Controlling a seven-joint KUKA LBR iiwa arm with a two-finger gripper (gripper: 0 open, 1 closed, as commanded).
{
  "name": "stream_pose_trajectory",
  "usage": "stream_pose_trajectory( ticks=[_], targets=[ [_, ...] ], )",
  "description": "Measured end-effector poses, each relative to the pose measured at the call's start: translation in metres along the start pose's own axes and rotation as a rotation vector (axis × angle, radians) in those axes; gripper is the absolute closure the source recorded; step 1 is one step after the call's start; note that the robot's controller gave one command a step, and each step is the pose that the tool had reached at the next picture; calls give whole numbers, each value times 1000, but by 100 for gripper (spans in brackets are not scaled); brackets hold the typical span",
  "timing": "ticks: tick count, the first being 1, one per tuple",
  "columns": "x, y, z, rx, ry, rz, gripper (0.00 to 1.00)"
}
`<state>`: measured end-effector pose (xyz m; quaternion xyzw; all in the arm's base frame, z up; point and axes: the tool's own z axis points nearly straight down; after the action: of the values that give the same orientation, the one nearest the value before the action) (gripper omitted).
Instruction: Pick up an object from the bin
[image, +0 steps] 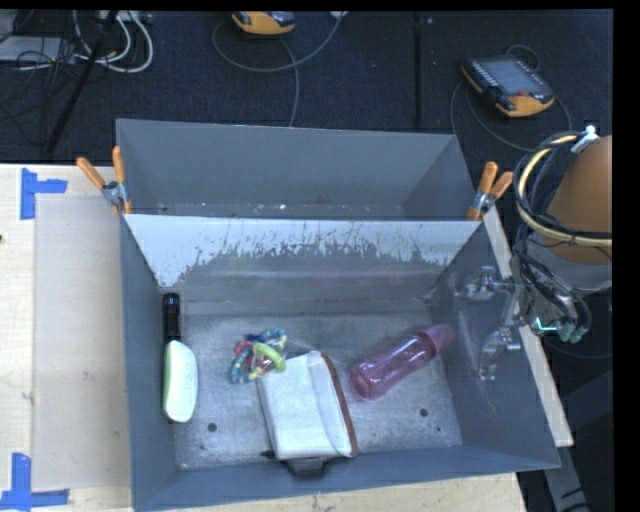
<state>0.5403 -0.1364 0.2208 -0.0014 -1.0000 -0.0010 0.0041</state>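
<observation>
- Taking up most of the view is the grey metal bin (300, 260). It has sloped sheet-metal walls with scuffed, streaky paint on the back one, and a flat speckled floor where four loose things lie.
- The arm (585, 200) comes in from the right, with a rounded orange cover and black and white cables looped around it.
- The gripper (488, 325) sits over the bin's right wall, just inside the rim. As far as I can make out, its two shiny metal fingers (478, 288) are spread apart with nothing between them.
- A flat white pouch or book-like thing (300, 405) with a brown edge lies at the front middle of the floor. It looks soft, and there's a small black bit at its near end.
- A pink see-through plastic bottle (398, 363) lies on its side, tilted, with its cap end pointing up and right toward the gripper. It's the closest thing to the fingers, but it's clearly apart from them, lower and to their left.
- A smooth white-to-pale-green oblong thing (180, 382) with a black handle or cap lies along the left wall.
- A little bunch of coloured plastic rings (258, 357) in blue, yellow and pink touches the pouch's top left corner.
</observation>
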Motion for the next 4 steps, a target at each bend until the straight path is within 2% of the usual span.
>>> stream_pose_trajectory(
  ticks=[1, 2, 3, 4],
  targets=[
    [-2, 1, -4, 1, -8, -4, 0],
    [-29, 5, 24, 5, -17, -99, 0],
    [-25, -4, 97, 3, -11, -238, 0],
    [8, 8, 144, 6, -21, 22, 100]
  ],
)
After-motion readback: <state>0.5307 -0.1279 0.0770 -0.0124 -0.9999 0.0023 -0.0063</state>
